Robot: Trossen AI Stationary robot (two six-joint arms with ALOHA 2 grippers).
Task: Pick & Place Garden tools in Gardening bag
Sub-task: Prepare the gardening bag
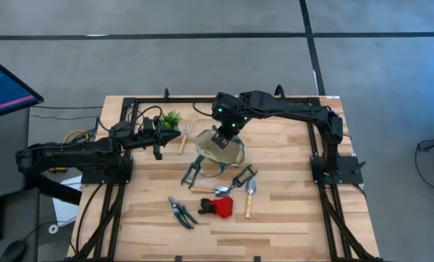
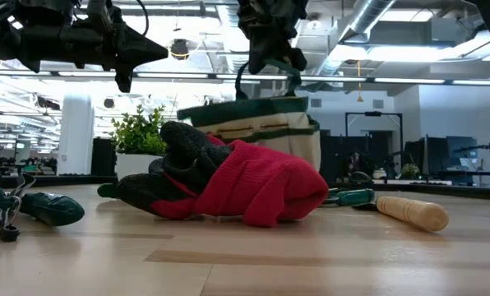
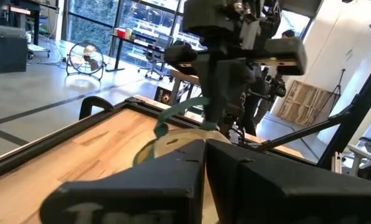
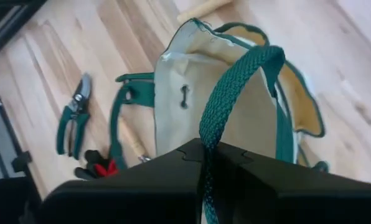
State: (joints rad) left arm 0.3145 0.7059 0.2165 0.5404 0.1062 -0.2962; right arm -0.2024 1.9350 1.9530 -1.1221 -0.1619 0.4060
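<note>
The bag (image 4: 235,118) was cream, with dark green trim and a dark green woven handle (image 4: 232,93). The shears (image 4: 73,118) had green grips and grey blades. The glove (image 2: 228,181) was red with black fingers. A trowel (image 1: 250,195) had a pale wooden handle and grey metal blade. The plant (image 1: 171,118) was bright green. The tabletop (image 1: 290,218) was light wood in banded planks, framed in black. Both arms were black; the right end effector (image 4: 207,155) was black, with green lights on its wrist.
</note>
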